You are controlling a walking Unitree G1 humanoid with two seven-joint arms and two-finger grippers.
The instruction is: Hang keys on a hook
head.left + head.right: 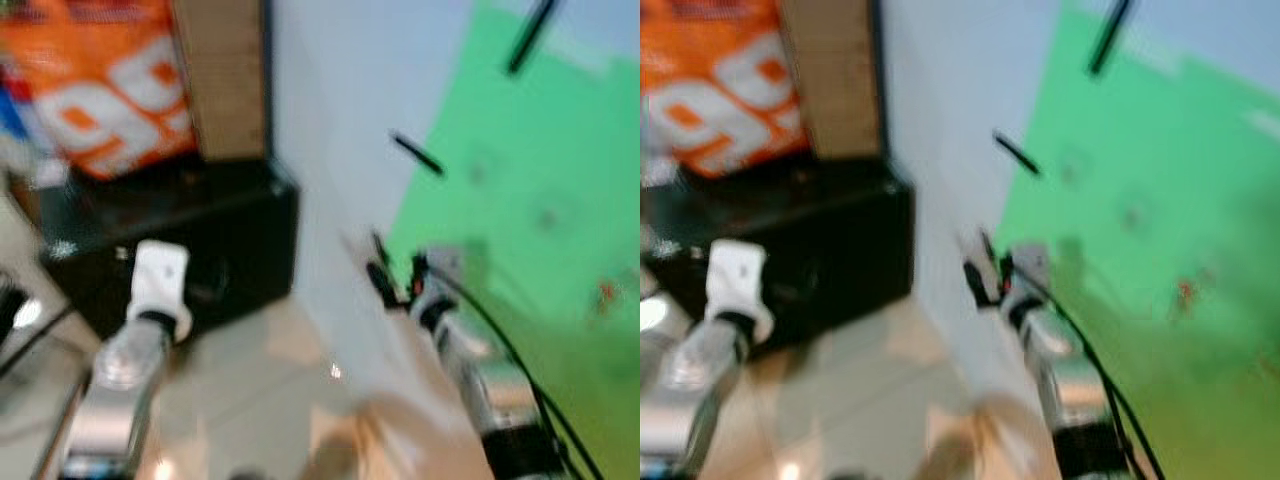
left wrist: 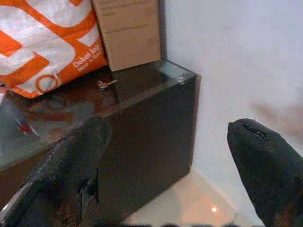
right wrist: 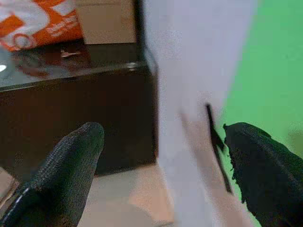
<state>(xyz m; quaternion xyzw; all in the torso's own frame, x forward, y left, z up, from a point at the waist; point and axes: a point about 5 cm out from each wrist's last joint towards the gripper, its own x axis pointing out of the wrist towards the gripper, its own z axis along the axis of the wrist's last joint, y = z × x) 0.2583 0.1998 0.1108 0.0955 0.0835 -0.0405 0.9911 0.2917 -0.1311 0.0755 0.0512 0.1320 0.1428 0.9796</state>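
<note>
Left wrist view shows the small pale set of keys (image 2: pixel 107 84) lying on the dark glossy cabinet top (image 2: pixel 142 78), beside the orange-and-white bag (image 2: pixel 42 42). Both the left gripper (image 2: pixel 168 156) and right gripper (image 3: pixel 163 156) stand wide open, holding nothing. The step looks like the approach; next, reach for the keys. Black hooks (image 1: pixel 418 155) seemingly dot the wall.

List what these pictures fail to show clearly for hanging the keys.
- Small pale item on the dark cabinet, left wrist view: too small to confirm as keys.
- Black pegs on the wall, head views: motion blur hides their shape.
- Orange bag: cut off by the edge.
- Both grippers, left gripper and right gripper, open, empty.
</note>
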